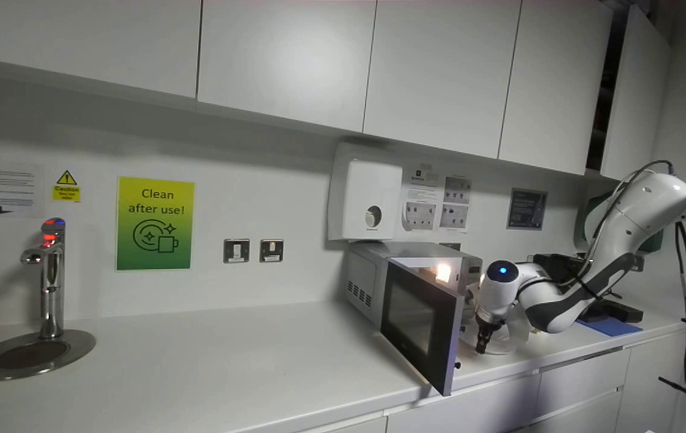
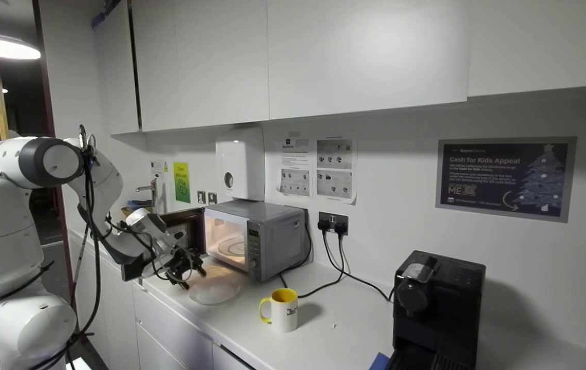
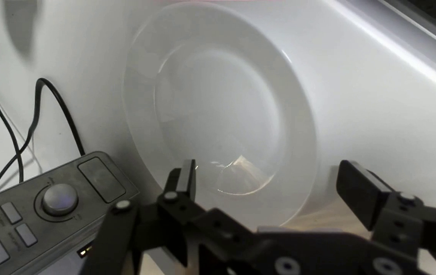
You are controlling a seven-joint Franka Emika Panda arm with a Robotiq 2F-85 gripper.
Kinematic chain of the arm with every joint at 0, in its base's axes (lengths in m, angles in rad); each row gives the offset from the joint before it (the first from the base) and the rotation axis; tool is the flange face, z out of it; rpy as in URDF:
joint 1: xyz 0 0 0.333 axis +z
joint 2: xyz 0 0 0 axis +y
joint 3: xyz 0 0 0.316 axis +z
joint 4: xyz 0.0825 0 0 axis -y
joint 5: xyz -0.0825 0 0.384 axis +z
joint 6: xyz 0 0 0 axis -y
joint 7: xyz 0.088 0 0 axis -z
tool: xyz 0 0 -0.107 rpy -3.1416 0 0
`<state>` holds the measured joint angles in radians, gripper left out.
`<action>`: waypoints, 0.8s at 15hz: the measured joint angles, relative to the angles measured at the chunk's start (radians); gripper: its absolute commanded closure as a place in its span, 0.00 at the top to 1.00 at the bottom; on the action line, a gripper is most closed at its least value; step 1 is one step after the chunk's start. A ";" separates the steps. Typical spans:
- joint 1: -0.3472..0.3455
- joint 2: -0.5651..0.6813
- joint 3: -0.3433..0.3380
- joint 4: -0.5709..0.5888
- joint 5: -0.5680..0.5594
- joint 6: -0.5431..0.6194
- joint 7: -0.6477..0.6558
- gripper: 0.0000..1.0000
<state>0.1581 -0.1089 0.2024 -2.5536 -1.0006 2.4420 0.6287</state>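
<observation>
Plate [image 3: 218, 103], round, white, glossy, wide-rimmed, on counter [image 2: 344, 339] between front edge and microwave [image 2: 278, 236]. Arm [image 2: 108, 180] reaches in over that edge, wrist tilted down, pincer [image 3: 268, 176] spread wide at plate's rim, contact unclear. Microwave lit, door [image 1: 412, 313] open, turntable [image 2: 232, 246] inside; yellow-lined mug [image 2: 283, 314] near plate.

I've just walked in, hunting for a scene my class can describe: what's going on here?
A robot arm has its open gripper, holding nothing, near the edge of a white plate. The plate lies on the counter in front of a microwave, which is lit inside; its door stands open. A white-and-yellow mug stands nearby, untouched.
</observation>
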 measured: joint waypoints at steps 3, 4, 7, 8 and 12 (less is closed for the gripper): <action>-0.002 0.006 -0.005 0.000 -0.017 0.000 -0.047 1.00; -0.002 0.009 -0.008 0.000 -0.022 0.000 -0.064 1.00; -0.003 0.021 -0.020 0.000 -0.043 0.000 -0.098 1.00; -0.003 0.024 -0.023 0.000 -0.051 0.000 -0.102 1.00; -0.003 0.029 -0.033 0.000 -0.086 0.000 -0.110 0.73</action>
<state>0.1549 -0.0800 0.1693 -2.5535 -1.0864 2.4420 0.5187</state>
